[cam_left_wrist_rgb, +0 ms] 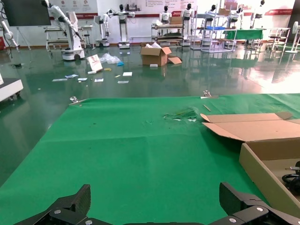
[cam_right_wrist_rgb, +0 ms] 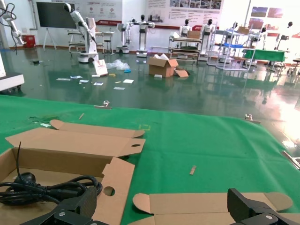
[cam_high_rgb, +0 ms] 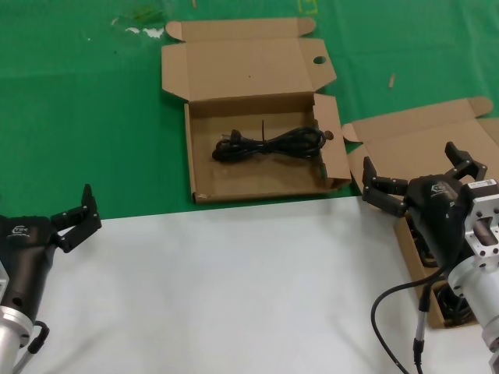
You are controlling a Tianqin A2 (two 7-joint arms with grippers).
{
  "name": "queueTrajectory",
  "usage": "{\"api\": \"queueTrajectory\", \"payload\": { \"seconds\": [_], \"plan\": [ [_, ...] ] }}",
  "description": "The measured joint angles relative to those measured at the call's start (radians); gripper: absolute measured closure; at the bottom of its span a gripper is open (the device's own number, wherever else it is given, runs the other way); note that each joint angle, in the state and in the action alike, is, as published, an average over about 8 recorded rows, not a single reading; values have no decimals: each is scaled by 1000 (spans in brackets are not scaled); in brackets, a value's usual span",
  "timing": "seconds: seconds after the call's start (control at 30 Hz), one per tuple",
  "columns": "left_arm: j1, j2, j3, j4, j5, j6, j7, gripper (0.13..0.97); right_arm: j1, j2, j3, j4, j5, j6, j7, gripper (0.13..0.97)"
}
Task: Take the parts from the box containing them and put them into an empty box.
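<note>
Right gripper (cam_high_rgb: 413, 181): you are holding it wide apart and empty, over the box on the right (cam_high_rgb: 437, 140).
Cords left (cam_high_rgb: 448, 304): they are lying in that right box, right under and near your right arm.
Moved cord (cam_high_rgb: 269, 143): it is lying left to right in the far box with holes (cam_high_rgb: 257, 117).
Left gripper (cam_high_rgb: 76, 220): you are keeping it wide apart, waiting at the near left.
Closer arm: I think your right one.

- I see a robotics lab hall: humanoid robots (cam_left_wrist_rgb: 123, 21) on stands along the far wall.
- Glossy green floor (cam_right_wrist_rgb: 187, 96), metal racks (cam_right_wrist_rgb: 183, 44), wall posters (cam_right_wrist_rgb: 161, 7).
</note>
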Motion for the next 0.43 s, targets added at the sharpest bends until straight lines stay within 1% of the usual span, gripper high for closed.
{"api": "queueTrajectory", "payload": {
  "seconds": [0.43],
  "plan": [
    [0, 0, 0, 0, 0, 0, 0, 132, 0, 0, 0, 0, 0, 0, 0, 129]
  ]
}}
